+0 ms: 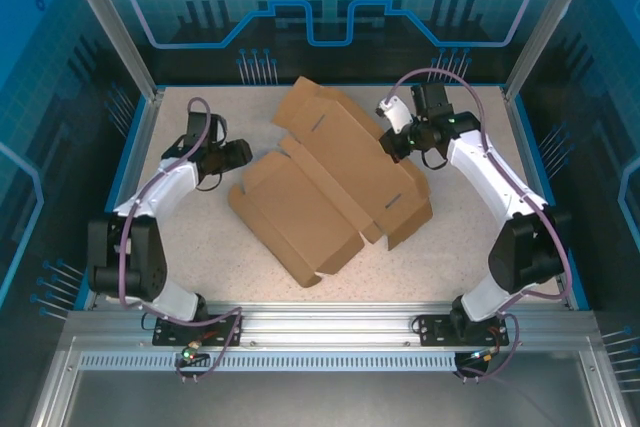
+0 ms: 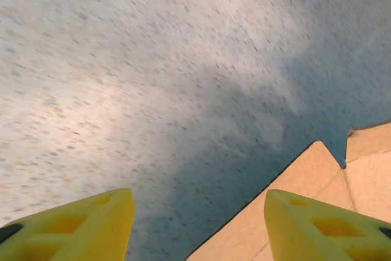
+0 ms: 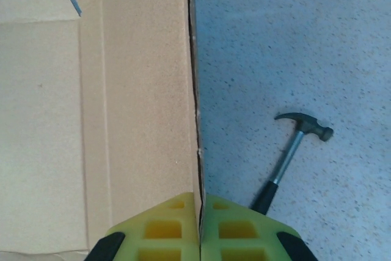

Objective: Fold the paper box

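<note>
Right fingers (image 3: 165,227) pinch a raised wall of the paper box (image 1: 330,182), likely to keep that fold upright. Left fingers (image 2: 91,224) spread, empty above the surface (image 2: 122,59), with a box corner just beyond them. Hammer (image 3: 293,151) lies beside the right fingers.
</note>
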`<act>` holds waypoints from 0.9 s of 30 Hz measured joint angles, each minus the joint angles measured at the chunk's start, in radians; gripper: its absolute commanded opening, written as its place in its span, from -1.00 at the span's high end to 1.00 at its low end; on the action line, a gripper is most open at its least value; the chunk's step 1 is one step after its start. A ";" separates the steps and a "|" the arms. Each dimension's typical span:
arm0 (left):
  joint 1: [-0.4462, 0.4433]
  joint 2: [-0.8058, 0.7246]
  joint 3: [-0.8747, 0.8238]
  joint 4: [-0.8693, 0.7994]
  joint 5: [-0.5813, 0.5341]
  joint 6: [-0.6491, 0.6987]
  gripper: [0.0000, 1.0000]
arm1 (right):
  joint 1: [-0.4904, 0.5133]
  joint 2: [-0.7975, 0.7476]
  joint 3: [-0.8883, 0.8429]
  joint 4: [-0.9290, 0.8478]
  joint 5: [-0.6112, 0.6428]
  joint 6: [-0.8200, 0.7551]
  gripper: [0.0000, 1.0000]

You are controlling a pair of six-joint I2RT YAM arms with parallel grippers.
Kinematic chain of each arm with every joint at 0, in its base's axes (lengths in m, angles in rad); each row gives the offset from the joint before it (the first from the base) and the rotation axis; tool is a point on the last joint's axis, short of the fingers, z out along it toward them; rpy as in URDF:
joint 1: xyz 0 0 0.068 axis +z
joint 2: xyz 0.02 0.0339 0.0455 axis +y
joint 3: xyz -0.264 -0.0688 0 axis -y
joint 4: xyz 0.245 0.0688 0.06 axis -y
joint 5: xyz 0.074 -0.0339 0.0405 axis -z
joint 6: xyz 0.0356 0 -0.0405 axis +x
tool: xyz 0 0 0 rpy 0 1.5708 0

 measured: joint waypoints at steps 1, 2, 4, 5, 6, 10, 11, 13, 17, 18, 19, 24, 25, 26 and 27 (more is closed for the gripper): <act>0.000 -0.017 -0.006 0.013 -0.018 0.000 -0.20 | 0.013 0.005 0.008 -0.005 0.031 -0.004 1.00; -0.002 -0.028 -0.008 0.021 -0.024 -0.002 -0.20 | 0.028 0.007 0.014 -0.008 0.063 -0.008 1.00; -0.013 -0.052 -0.015 0.052 -0.028 -0.011 -0.20 | 0.069 0.007 0.022 -0.010 0.138 -0.027 1.00; -0.023 -0.060 -0.021 0.064 -0.027 -0.018 -0.19 | 0.089 0.007 0.024 -0.008 0.173 -0.036 1.00; -0.038 -0.069 -0.030 0.079 -0.020 -0.024 -0.19 | 0.111 0.007 0.024 -0.004 0.214 -0.048 1.00; -0.103 -0.109 -0.090 0.136 0.037 -0.054 -0.19 | 0.192 0.005 0.019 0.027 0.386 -0.111 1.00; -0.114 -0.119 -0.106 0.147 0.055 -0.064 -0.19 | 0.212 0.002 0.013 0.043 0.425 -0.129 1.00; -0.132 -0.145 -0.146 0.170 0.087 -0.087 -0.19 | 0.254 -0.012 -0.016 0.093 0.513 -0.171 1.00; -0.143 -0.190 -0.199 0.194 0.120 -0.116 -0.19 | 0.321 -0.029 -0.076 0.196 0.655 -0.253 1.00; -0.143 -0.200 -0.206 0.195 0.125 -0.123 -0.19 | 0.334 -0.030 -0.095 0.229 0.688 -0.275 1.00; -0.145 -0.211 -0.214 0.198 0.130 -0.127 -0.19 | 0.345 -0.030 -0.113 0.257 0.719 -0.296 1.00; -0.163 -0.230 -0.259 0.249 0.158 -0.130 -0.18 | 0.365 -0.030 -0.146 0.304 0.788 -0.333 1.00; -0.178 -0.229 -0.270 0.263 0.163 -0.131 -0.17 | 0.364 -0.030 -0.145 0.303 0.788 -0.332 1.00; -0.199 -0.224 -0.278 0.277 0.167 -0.130 -0.18 | 0.362 -0.030 -0.145 0.303 0.787 -0.331 1.00; -0.224 -0.212 -0.281 0.293 0.172 -0.130 -0.17 | 0.362 -0.029 -0.145 0.302 0.787 -0.328 1.00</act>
